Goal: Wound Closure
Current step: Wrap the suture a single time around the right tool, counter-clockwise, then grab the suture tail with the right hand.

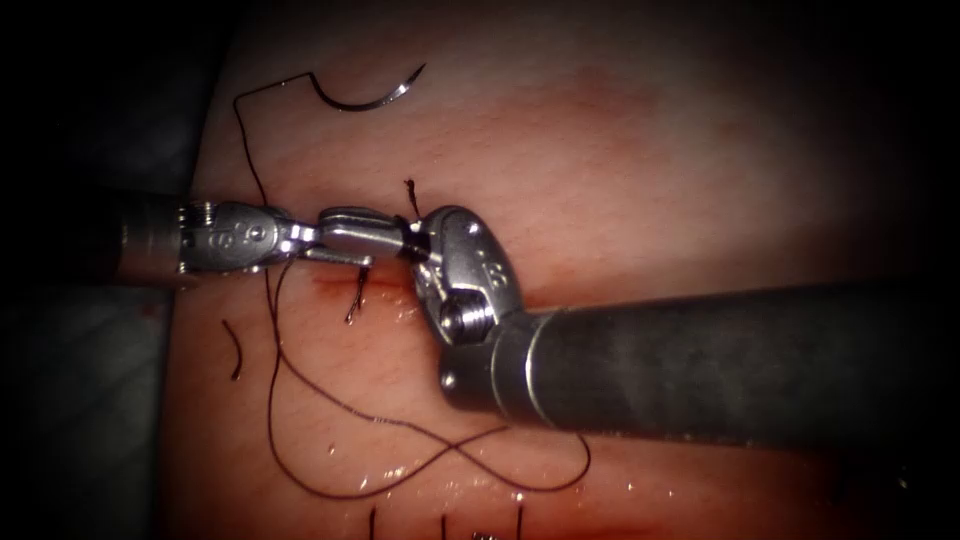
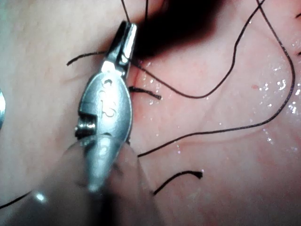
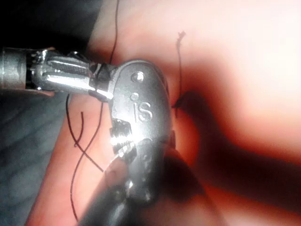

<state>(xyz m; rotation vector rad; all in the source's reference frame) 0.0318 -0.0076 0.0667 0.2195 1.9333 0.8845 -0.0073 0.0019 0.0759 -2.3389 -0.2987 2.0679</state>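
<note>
The curved needle [image 1: 365, 98] lies free on the tissue [image 1: 640, 150], above both tools, not in the tissue and held by neither tool. Its thread [image 1: 262, 180] runs down behind my left tool [image 1: 385, 250] and lies in a loose loop [image 1: 420, 440] lower down. My left tool's jaws stand a little apart and point right, with nothing seen between them. They meet my right tool [image 1: 415, 248], whose jaws stand a little apart, with dark thread round their base. My left tool [image 2: 128, 28] hovers over thread strands. My right tool [image 3: 101, 82] touches the left tool's tip [image 3: 63, 73].
A short thread tail [image 1: 410, 190] sticks up above the tool tips and another tail [image 1: 355, 305] lies below, by the red line of the cut [image 1: 335, 287]. A loose cut piece of thread [image 1: 233, 350] lies at the left. Upright thread ends [image 1: 520, 515] stand near the lower edge.
</note>
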